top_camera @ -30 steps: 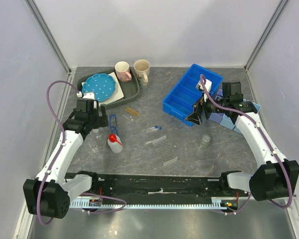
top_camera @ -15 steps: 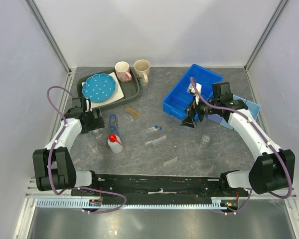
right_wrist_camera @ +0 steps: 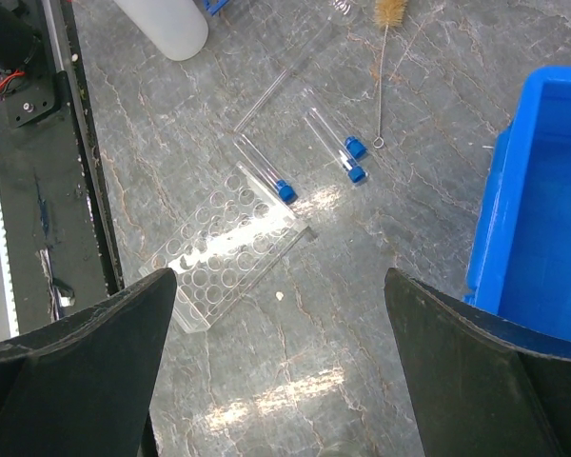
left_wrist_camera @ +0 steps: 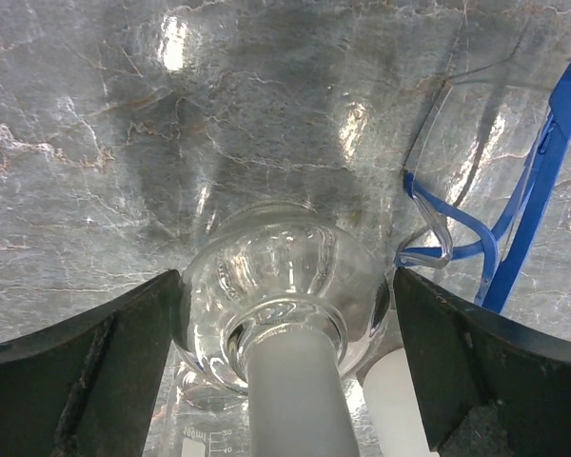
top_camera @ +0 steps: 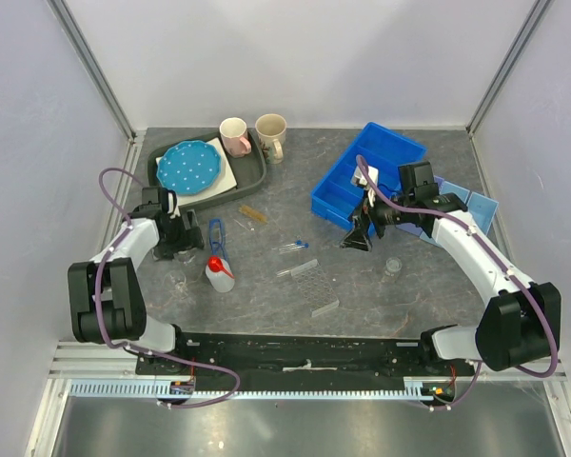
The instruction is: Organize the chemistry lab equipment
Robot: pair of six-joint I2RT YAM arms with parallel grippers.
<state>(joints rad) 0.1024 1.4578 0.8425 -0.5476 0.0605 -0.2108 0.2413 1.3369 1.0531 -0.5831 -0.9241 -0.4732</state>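
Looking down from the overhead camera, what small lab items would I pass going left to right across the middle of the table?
Red-capped squeeze bottle → tan bristle brush → blue-capped clear tubes → small clear beaker. The safety glasses and the tube rack overlap these sideways, so they are left out.

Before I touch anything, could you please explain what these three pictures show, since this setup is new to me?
Two robot arms are bolted to a table, each ending in a two-finger gripper. The wide picture is from a fixed camera above and behind them; the other two are from wrist cameras. On the table lie safety glasses, a red-capped squeeze bottle, a brush, blue-capped tubes, a tube rack and a beaker, beside a blue bin, two mugs and a dotted plate on a tray. The left gripper has a clear glass flask between its fingers; whether it grips, I cannot tell. The right gripper hangs open, empty.
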